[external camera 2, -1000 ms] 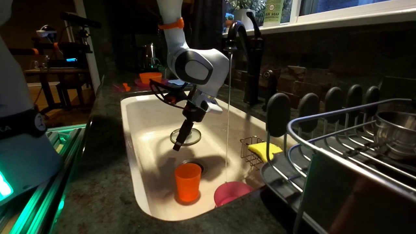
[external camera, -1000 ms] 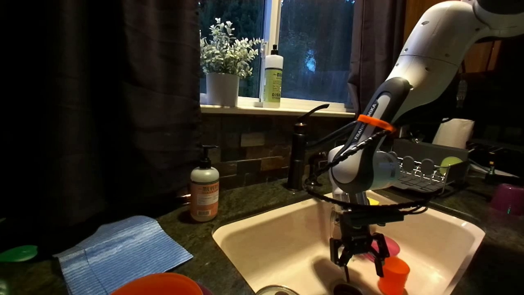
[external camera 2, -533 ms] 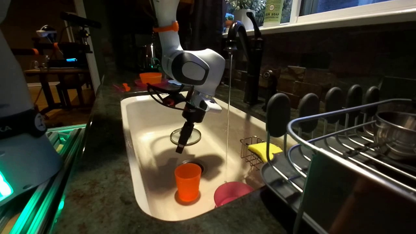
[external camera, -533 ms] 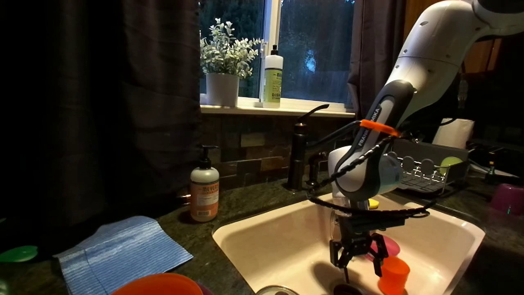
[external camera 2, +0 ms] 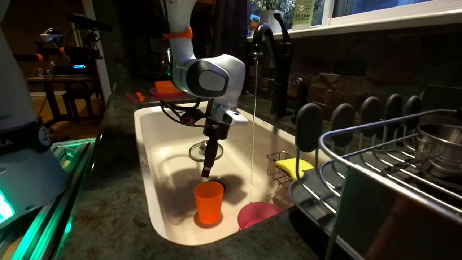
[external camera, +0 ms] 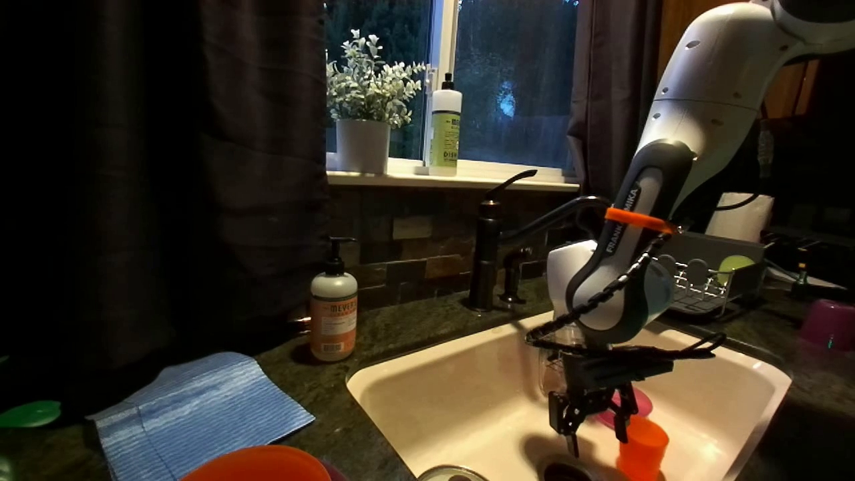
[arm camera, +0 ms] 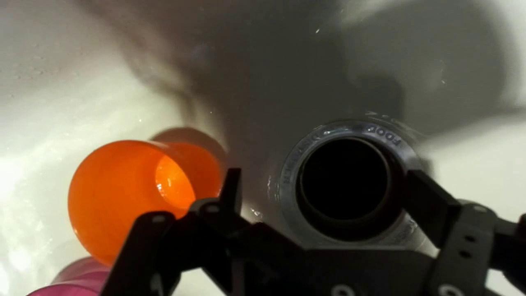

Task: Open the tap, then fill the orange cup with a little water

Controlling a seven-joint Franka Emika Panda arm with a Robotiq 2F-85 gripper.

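The orange cup (external camera 2: pixel 208 204) stands upright on the sink floor beside the drain; it also shows in an exterior view (external camera: pixel 644 451). In the wrist view the orange cup (arm camera: pixel 119 197) is at the left, partly covered by a finger. My gripper (external camera: pixel 598 446) is open and empty, pointing down above the drain. In the wrist view its fingertips (arm camera: pixel 324 176) are wide apart over the drain, the left one beside the cup. In an exterior view the gripper (external camera 2: pixel 205 172) is above and behind the cup. The dark tap (external camera 2: pixel 281 72) runs a thin water stream (external camera 2: pixel 253 126).
The pinkish-red cup (external camera 2: pixel 257 215) stands under the stream. The drain (arm camera: pixel 345 185) lies in the sink (external camera 2: pixel 158 231). A glass lid (external camera 2: pixel 216 155), a yellow sponge (external camera 2: pixel 293 167) in a wire caddy and a dish rack (external camera 2: pixel 335 159) are around. A soap bottle (external camera: pixel 334 321) stands behind the sink.
The arm has moved toward the orange cup, and the gripper hangs lower and more upright, closer behind the cup. The cup has not moved. The water keeps running.
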